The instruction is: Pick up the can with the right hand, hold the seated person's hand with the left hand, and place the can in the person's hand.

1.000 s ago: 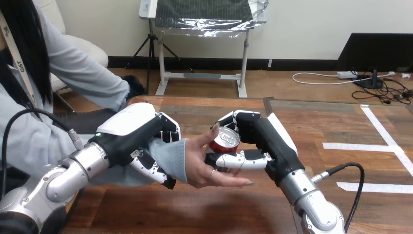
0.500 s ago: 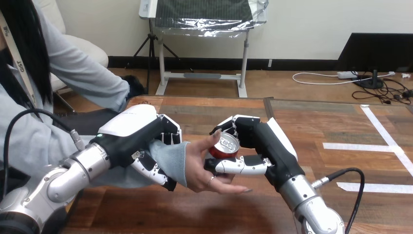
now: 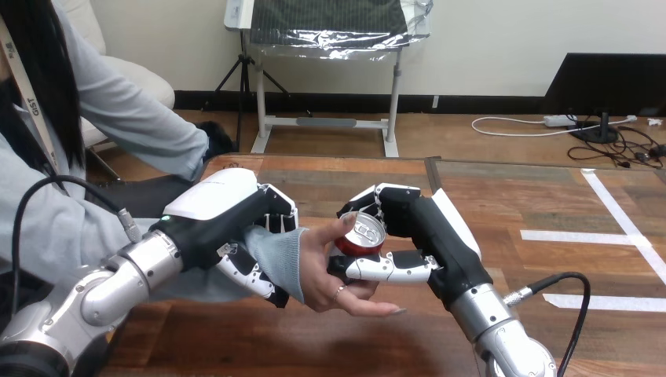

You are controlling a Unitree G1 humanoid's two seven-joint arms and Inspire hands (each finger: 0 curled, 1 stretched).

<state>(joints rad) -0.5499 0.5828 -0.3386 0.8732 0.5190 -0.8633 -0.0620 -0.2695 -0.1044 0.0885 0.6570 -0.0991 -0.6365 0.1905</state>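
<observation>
Our left hand (image 3: pixel 224 212) reaches in low from the left, palm down. Its fingers (image 3: pixel 276 220) and thumb are curled round the person's sleeved wrist (image 3: pixel 271 253), steadying it above the tabletop (image 3: pixel 510 204). The person's hand (image 3: pixel 323 271) lies open, palm towards the can (image 3: pixel 363 236), with its thumb at the rim. The can is tilted, top facing us, and seems to rest against that palm. We judge it light, thin-walled and slick, so it is best held round the side wall without squeezing. Our right hand (image 3: pixel 440 243) angles in from the lower right. It grips the can with fingers over the far side and thumb across the near side.
</observation>
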